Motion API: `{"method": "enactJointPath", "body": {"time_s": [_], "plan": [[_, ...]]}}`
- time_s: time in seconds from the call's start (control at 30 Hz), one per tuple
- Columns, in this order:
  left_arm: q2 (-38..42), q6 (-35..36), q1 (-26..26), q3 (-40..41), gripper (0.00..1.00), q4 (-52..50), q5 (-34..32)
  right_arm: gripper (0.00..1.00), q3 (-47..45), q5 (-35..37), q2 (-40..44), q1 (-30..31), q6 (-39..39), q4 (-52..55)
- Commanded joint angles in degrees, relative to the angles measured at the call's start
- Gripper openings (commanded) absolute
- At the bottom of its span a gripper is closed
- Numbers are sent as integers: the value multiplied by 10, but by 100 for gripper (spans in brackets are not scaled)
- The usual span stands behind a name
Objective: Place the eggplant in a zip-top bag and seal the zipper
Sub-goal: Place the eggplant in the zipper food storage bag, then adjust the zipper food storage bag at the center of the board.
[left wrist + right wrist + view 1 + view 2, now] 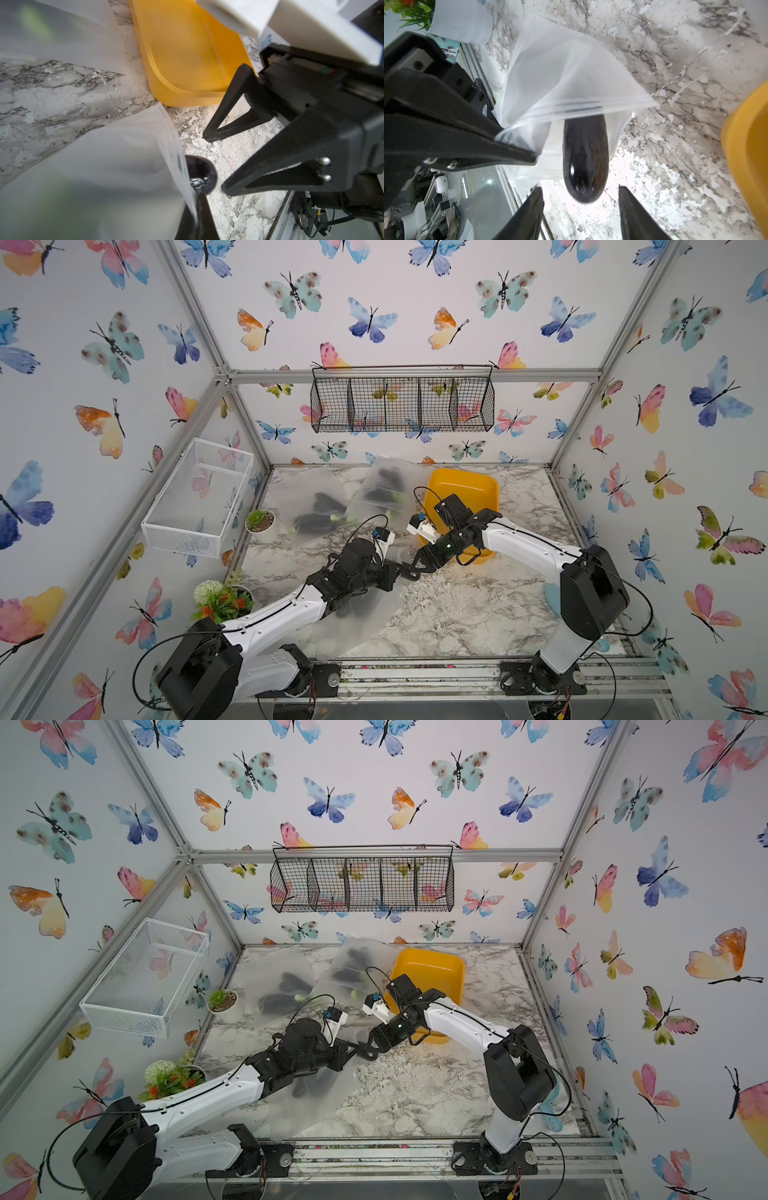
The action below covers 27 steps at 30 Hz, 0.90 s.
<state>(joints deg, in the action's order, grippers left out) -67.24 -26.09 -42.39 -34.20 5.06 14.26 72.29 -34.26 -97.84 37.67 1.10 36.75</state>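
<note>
Eggplant: partly inside the zip-top bag, rounded end protruding past the zipper. Left gripper pinches one mouth corner; right gripper stands spread, touching nothing (nothing holds the eggplant). Risk: it slides out, or the zipper jams against it.

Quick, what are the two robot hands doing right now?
Left gripper: shut on the bag edge.
Right gripper: jaws open, holding nothing.
</note>
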Motion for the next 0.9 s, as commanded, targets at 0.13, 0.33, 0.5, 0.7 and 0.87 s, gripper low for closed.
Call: {"method": "enactJointPath", "body": {"time_s": [0.13, 0.33, 0.5, 0.7, 0.87], "plan": [[-5, -9, 13, -17, 0, 38, 27, 57, -68, -8, 69, -38, 1, -14], [-22, 1, 13, -31, 0, 49, 66, 31, -117, -51, 61, -32, 72, -152], [-19, 10, 10, -43, 0, 49, 85, 25, -96, -34, 29, -30, 100, -190], [-10, 15, 9, -49, 0, 42, 101, 24, -64, -28, 4, -14, 109, -207], [-1, -4, 13, -41, 0, 50, 76, 41, -44, -32, 16, -13, 113, -201]]}}
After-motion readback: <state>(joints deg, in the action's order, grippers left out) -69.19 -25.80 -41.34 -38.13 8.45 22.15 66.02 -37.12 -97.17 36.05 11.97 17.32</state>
